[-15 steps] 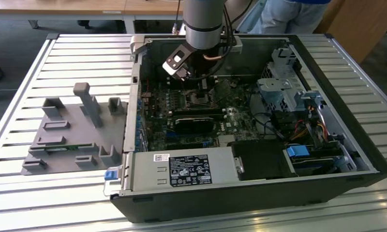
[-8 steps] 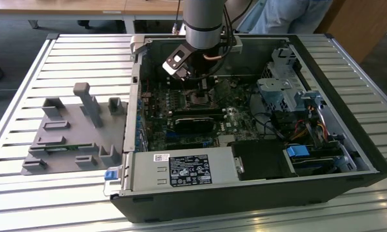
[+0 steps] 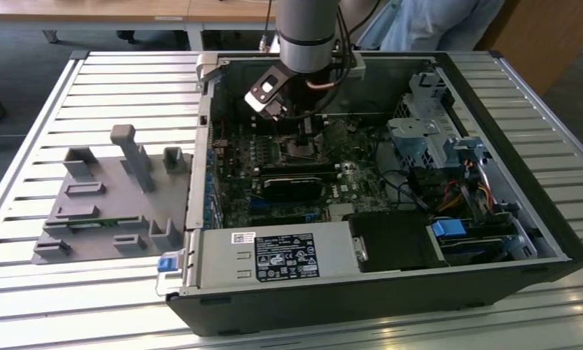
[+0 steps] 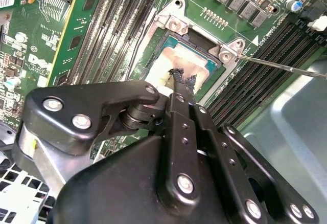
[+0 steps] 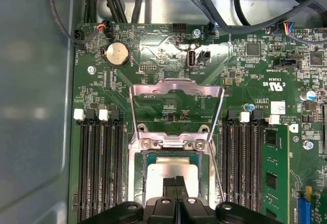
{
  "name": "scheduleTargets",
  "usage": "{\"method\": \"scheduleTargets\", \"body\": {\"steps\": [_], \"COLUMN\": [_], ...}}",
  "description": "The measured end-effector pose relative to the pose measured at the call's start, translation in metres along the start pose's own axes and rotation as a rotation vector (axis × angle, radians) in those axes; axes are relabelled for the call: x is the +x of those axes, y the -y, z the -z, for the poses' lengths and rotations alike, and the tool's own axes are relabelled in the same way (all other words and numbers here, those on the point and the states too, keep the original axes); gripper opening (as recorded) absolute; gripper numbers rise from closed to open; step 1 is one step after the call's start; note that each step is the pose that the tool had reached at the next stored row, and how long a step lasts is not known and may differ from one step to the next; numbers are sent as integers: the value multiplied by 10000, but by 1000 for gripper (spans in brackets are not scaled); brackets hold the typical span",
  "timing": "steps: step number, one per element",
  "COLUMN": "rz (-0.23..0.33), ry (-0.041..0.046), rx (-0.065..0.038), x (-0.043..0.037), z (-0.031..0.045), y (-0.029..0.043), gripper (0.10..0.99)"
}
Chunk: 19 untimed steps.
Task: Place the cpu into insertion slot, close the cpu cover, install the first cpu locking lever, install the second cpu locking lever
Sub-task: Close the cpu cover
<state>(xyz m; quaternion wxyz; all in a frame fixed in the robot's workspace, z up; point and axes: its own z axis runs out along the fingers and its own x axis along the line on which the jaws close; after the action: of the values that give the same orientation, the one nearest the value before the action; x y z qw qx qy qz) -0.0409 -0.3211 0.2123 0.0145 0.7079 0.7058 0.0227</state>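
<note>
Inside the open computer case (image 3: 369, 306), the claw (image 5: 176, 183), fingers pressed together and gripping nothing, rests its tips on the cpu (image 5: 163, 173). The cpu appears seated in the insertion slot (image 5: 137, 178). The cpu cover (image 5: 176, 87) stands raised beside it. Placing looks finished; any withdrawal must leave the chip undisturbed.

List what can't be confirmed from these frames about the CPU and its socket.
- First wrist view: the gripper covers one edge of the cpu, so how it sits in the insertion slot cannot be judged along that edge.
- Second wrist view: the thin lever runs off the picture's edge, so its end is cut off.
- Exterior view: the arm blocks the socket, and what shows beside it is too small to tell.
</note>
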Motion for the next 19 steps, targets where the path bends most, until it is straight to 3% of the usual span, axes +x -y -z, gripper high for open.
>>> {"method": "scheduleTargets", "body": {"steps": [13,19], "rz": [1,2], "ry": [18,37], "rx": [-1,0], "x": [1,2], "z": [71,170], "y": [-4,-9], "gripper": [106,106]}}
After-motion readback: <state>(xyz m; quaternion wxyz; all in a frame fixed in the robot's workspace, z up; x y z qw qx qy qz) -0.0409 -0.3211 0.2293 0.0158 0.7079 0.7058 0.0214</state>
